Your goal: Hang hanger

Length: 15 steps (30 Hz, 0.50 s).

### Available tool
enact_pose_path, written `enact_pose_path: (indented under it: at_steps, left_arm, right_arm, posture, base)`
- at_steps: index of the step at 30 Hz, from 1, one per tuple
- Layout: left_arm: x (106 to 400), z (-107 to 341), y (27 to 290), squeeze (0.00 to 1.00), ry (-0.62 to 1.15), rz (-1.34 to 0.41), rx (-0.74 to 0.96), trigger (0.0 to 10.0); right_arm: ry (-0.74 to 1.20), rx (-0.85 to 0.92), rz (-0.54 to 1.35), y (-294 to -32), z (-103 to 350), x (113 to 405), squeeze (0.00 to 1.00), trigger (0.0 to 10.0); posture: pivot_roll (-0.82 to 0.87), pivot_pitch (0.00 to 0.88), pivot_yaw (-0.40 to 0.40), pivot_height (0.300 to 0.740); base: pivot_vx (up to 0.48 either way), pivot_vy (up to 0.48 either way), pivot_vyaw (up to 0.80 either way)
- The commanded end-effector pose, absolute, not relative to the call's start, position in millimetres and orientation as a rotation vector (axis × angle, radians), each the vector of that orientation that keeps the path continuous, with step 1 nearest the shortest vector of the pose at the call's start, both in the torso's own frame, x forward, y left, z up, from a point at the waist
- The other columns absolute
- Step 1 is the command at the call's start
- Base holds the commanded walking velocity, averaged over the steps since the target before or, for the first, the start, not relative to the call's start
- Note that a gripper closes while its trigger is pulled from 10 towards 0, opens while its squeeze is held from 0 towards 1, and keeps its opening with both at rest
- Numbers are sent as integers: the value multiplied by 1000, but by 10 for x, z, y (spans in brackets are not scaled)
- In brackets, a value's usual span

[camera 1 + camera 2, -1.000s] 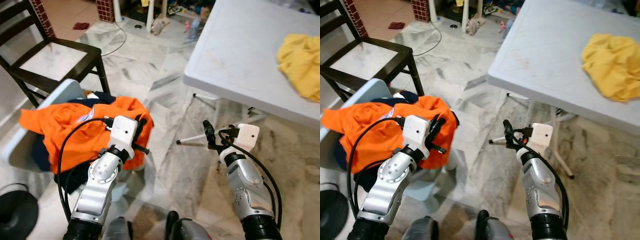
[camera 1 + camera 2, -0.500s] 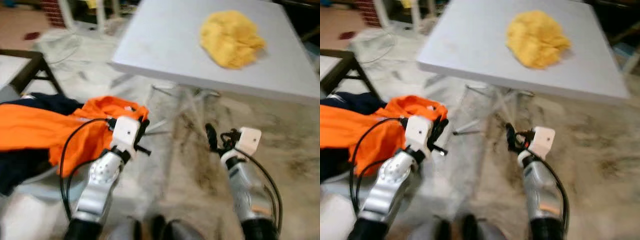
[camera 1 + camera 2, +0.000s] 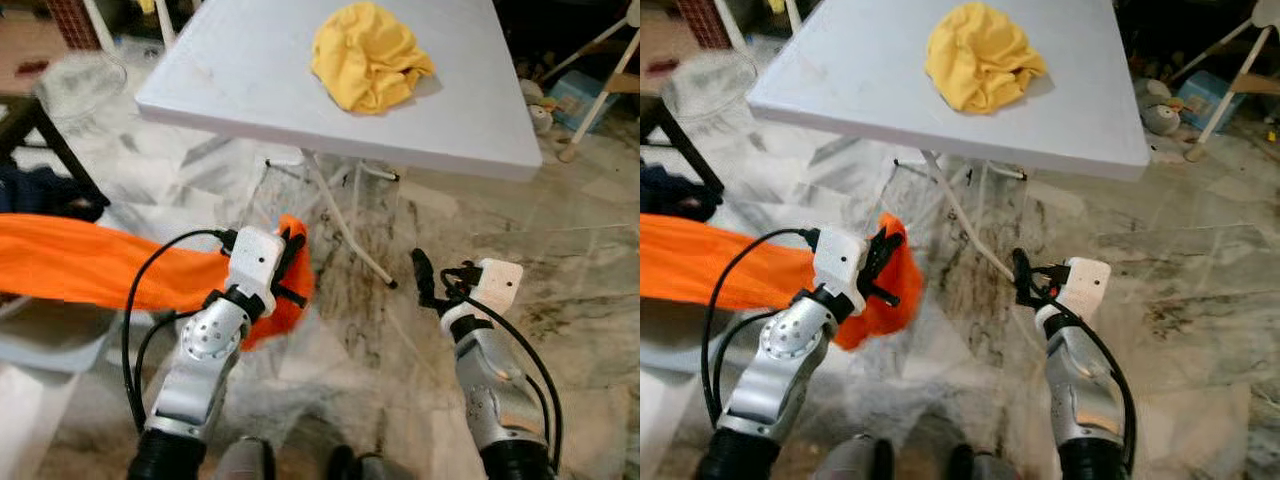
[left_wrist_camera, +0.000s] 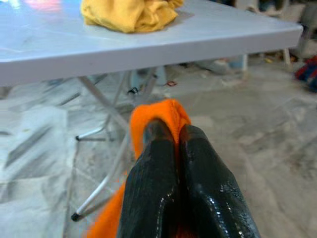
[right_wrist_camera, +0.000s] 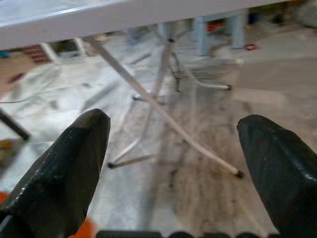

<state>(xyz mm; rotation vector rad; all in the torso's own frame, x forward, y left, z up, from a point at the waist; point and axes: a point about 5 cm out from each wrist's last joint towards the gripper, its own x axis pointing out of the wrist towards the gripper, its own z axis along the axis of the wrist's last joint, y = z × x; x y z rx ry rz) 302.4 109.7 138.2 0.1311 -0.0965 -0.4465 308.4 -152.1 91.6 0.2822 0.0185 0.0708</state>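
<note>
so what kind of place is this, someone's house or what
Probably a lived-in home: marbled tile floor, a white folding table with a crumpled yellow cloth, and a blue box by the wall.

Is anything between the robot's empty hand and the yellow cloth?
Yes. The open right gripper sits lower than the white table, facing its legs. The yellow cloth lies on top, so the table's edge is in between.

Two silver jointed arms carry white wrist boxes, looping black cables and long glossy black fingers (image 4: 163, 198).
</note>
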Motion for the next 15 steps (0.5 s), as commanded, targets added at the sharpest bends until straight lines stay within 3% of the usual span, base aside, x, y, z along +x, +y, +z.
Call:
enact_pose_path:
  at_steps: [1, 15]
  left_arm:
    - [3041, 1447, 971, 0, -124, -502, 112, 10000]
    - [3103, 1344, 895, 0, -58, -588, 141, 10000]
  right_arm:
    - [22, 264, 28, -1656, 899, 3066, 0, 10000]
    - [28, 254, 9, -1710, 879, 3021, 0, 10000]
  posture:
    - [91, 202, -33, 740]
    - [63, 201, -42, 740]
  base:
    - [0, 0, 0]
    - [0, 0, 0]
